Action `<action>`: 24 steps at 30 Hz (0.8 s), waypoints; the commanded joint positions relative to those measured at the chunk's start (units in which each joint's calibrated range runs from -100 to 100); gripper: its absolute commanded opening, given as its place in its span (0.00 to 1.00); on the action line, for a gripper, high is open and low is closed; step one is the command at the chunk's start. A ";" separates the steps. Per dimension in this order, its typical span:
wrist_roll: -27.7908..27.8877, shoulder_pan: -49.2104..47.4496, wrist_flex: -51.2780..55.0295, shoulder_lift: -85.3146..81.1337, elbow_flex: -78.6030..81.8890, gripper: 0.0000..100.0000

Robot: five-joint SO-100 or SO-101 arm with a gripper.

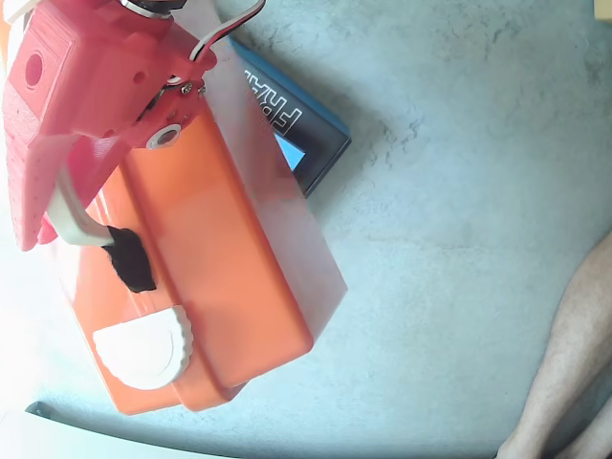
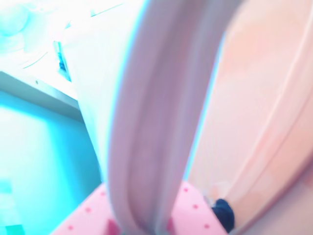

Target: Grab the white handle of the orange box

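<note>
One orange box [image 1: 215, 258] lies on the grey table [image 1: 459, 239], running from about 11 o'clock to 5 o'clock in the fixed view. Its white handle [image 1: 75, 218] sits along the edge at 9 o'clock, ending in a black hinge [image 1: 131, 260]. The red gripper [image 1: 59, 186] comes in from 11 o'clock and its fingers are clamped on the handle. In the wrist view the handle [image 2: 151, 137] fills the middle, blurred, running down into the pink dotted fingers [image 2: 190, 205] at 6 o'clock. A round white latch [image 1: 143, 349] sits at 7 o'clock. A black-and-blue box [image 1: 301, 129] pokes out from under the orange one at 12 o'clock.
</note>
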 commanded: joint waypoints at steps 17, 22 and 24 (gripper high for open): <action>-0.72 0.51 15.18 -0.39 17.47 0.02; -0.72 0.59 15.09 -0.39 17.47 0.02; -0.72 0.59 14.84 -0.39 17.47 0.02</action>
